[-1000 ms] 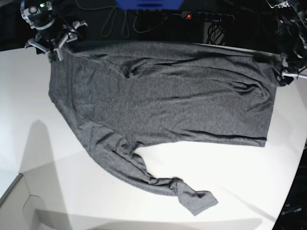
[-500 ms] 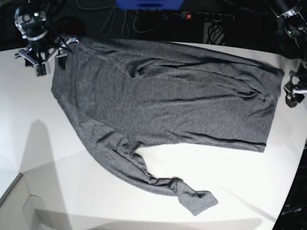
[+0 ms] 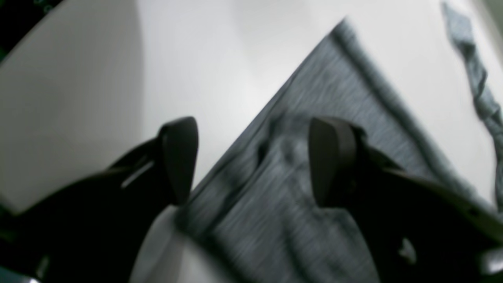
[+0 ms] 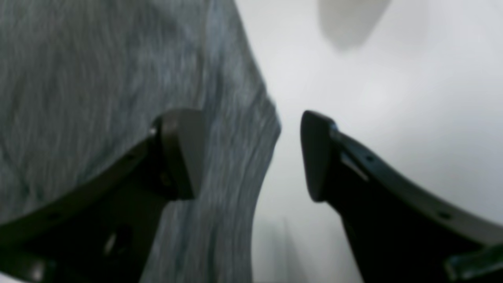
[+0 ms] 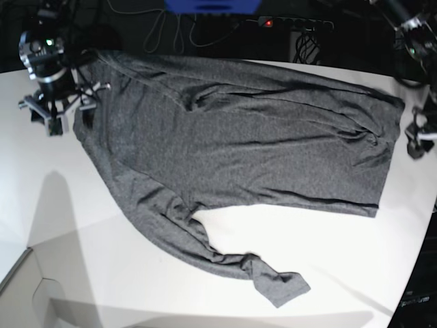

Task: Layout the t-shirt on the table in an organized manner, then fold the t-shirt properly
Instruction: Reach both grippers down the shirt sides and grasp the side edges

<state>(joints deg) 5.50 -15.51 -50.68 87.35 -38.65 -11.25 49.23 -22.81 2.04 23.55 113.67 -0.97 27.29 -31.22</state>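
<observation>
Two black grippers showed up in the pictures, one for each arm.

From the left wrist camera, the left gripper (image 3: 251,161) had its two dark fingers (image 3: 178,157) spread wide apart. Nothing was held between them. Under the gap lay a corner of the dark-grey, soft knit t-shirt (image 3: 283,196), with its hemmed edge running off at a slant. The big smooth white table (image 3: 98,78) was bare beside that edge. A thin twisted bit of the same grey cloth lay at the far right of this picture.

From the right wrist camera, the right gripper (image 4: 251,153) also had its fingers (image 4: 180,149) wide apart and held nothing. The t-shirt (image 4: 98,98) filled the left side, and its edge ran down between the fingers. The white table (image 4: 373,78) was on the right.

From the base camera, the t-shirt (image 5: 232,137) lay spread across the table (image 5: 68,225), still wrinkly. One long sleeve trailed toward the near edge. The right gripper (image 5: 54,109) hung just beside the shirt's left corner. The left gripper (image 5: 416,137) hung just off its right edge.
</observation>
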